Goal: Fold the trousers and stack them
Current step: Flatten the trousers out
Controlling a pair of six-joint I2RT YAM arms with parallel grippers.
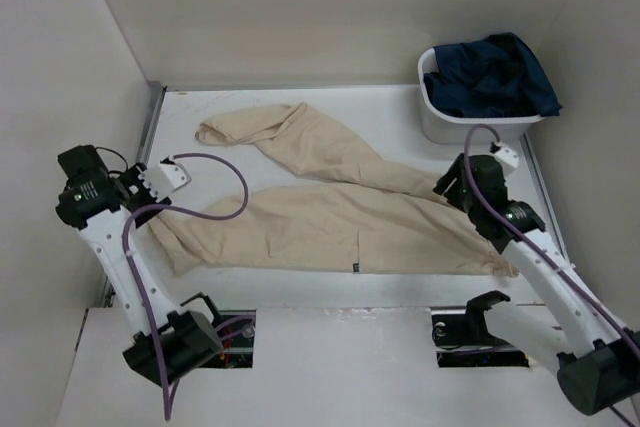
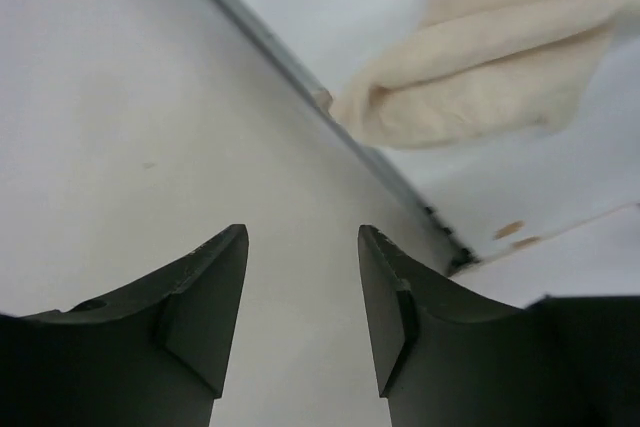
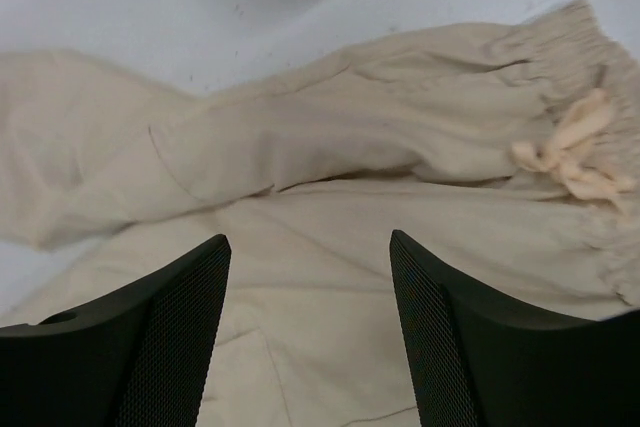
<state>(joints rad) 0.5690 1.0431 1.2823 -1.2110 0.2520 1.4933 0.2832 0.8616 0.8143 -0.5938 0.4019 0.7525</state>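
White table (image 1: 400, 107) | beige trousers (image 1: 330, 227) beneath right end effector (image 3: 308, 242), wide, empty | left end effector (image 2: 303, 232) wide, hem ahead

Trousers (image 1: 330, 227): waist end partly under right arm (image 1: 540, 257); nearer hem partly under left arm (image 1: 120, 257). Tag (image 1: 355, 267) on trousers' near edge: too small to read. Clothes (image 1: 490, 77) in bin (image 1: 440, 127) beyond trousers: count indeterminable.
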